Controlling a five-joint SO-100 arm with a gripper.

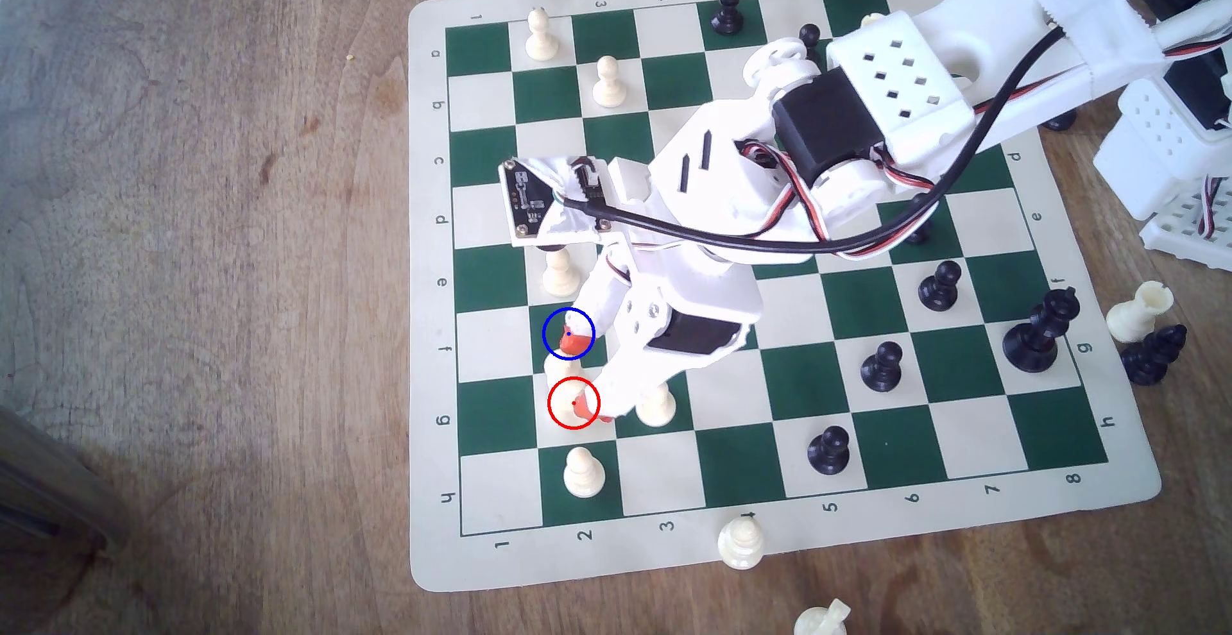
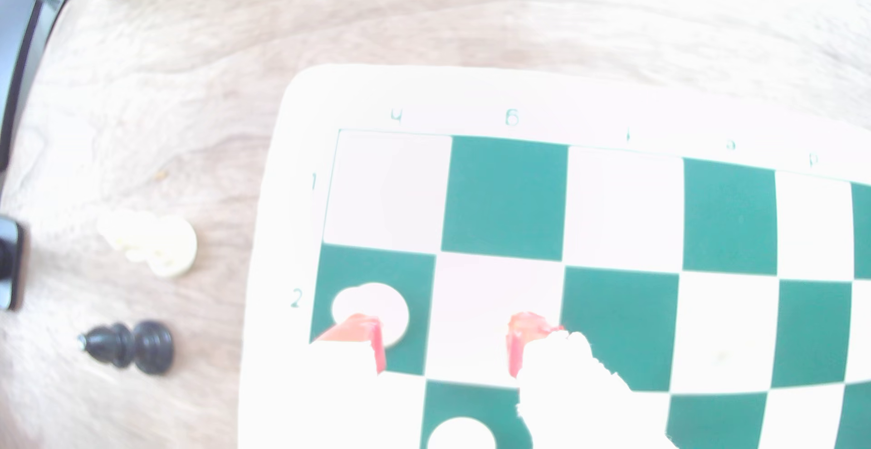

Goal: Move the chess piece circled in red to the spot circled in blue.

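Observation:
In the exterior view, the chess piece circled in red point(image 1: 559, 367) is a cream piece standing at the red ring on a cream square of the board point(image 1: 733, 475). My gripper point(image 1: 579, 372) is open and straddles it. One orange fingertip point(image 1: 579, 340) lies over the spot circled in blue point(image 1: 553, 324), the dark green square beside it. The other fingertip point(image 1: 585, 410) sits inside the red ring. In the wrist view the gripper point(image 2: 443, 340) spans a washed-out cream square, and I cannot make out the piece there.
White pawns stand close by: one point(image 1: 583, 472) a square nearer the board edge, one point(image 1: 657, 405) under the arm, one point(image 1: 559, 272) beyond the blue ring. Black pawns point(image 1: 881, 365) fill the exterior view's right. Loose pieces point(image 2: 151, 244) lie on the wooden table.

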